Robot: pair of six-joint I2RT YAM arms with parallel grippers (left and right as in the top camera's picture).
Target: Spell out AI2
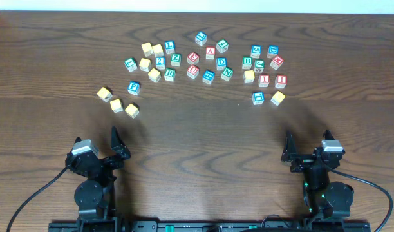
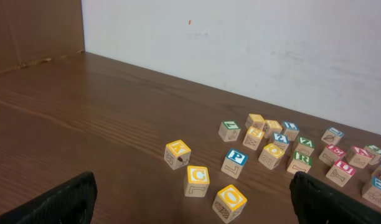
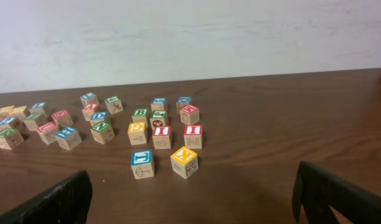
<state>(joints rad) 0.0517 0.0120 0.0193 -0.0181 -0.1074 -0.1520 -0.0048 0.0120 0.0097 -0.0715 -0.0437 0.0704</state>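
While the left claw (image 1: 97,140) and the right claw (image 1: 306,143) hang wide open and empty at the near side of the counter (image 1: 197,142), no letter is placed yet, so I judge the next move must reach far to the red A (image 1: 210,51) in the middle cluster, with an I (image 1: 264,80) lying to its right.

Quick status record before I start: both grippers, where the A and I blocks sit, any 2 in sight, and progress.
left gripper: open, empty, at the near edge
right gripper: open, empty, at the near edge
table: blocks scattered loose over the far half
A block: red, middle of the scatter
I block: red, right side
second I block: red, just beside the first
2: a blue block left of centre may be it; too small to tell
progress: nothing lined up yet
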